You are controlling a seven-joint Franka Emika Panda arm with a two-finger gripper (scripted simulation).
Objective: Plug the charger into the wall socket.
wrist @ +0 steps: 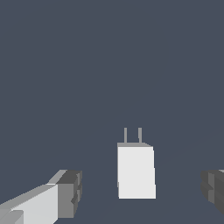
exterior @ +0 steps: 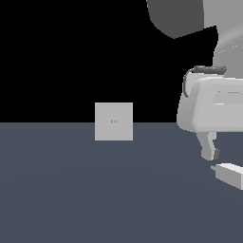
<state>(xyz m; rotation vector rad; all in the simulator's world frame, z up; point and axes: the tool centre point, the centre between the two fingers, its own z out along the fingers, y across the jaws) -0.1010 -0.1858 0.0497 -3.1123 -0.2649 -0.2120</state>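
The charger (exterior: 230,174) is a small light grey block lying on the dark grey floor at the exterior view's right edge, partly cut off. In the wrist view the charger (wrist: 136,171) lies between my two fingertips with its two thin prongs pointing away from them. My gripper (wrist: 142,191) is open and empty, its fingers (wrist: 70,192) wide apart and just above the charger; in the exterior view only one finger (exterior: 209,148) shows. The wall socket (exterior: 114,121) is a flat upright light grey square plate with two tiny yellowish holes, standing far off toward the exterior view's left.
The dark grey floor (exterior: 95,190) stretches between the charger and the socket. The arm's white body (exterior: 213,107) fills the upper right of the exterior view.
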